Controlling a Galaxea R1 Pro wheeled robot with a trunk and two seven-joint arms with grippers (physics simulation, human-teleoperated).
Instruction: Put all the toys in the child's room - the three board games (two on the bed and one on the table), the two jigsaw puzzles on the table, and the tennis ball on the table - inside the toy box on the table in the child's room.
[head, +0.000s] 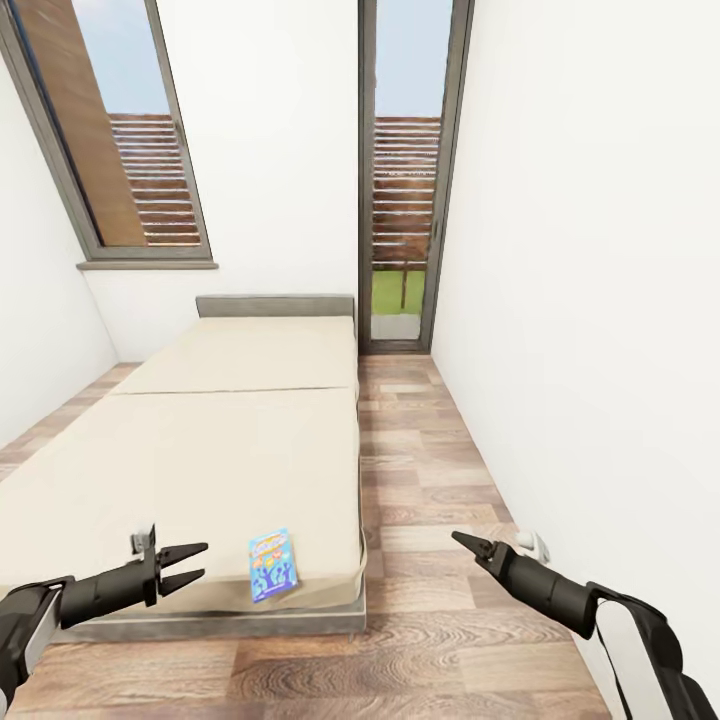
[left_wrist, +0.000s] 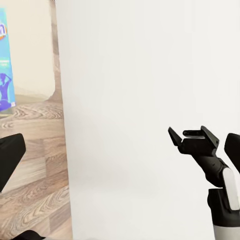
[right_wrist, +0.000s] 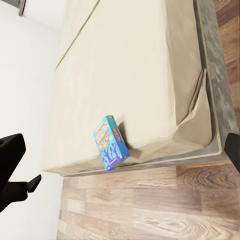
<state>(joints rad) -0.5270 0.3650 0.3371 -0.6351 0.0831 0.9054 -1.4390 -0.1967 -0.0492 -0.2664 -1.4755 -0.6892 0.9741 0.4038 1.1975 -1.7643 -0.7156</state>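
White-walled room with wood-plank floor: low wide bed with beige mattress (head: 230, 440) lies ahead of both arms. Light blue printed card board game box (head: 272, 565) rests at the mattress's near edge, just beyond and to the right of the left gripper (head: 188, 566), whose jaws stand apart, empty. Right gripper (head: 462, 540) hovers over floor, well apart from the box; its jaws are open, empty. Risk: a flat box at the edge may be nudged off during approach.

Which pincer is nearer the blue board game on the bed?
Left. The left pincer is just beside the blue board game; the right pincer is farther, over the floor.
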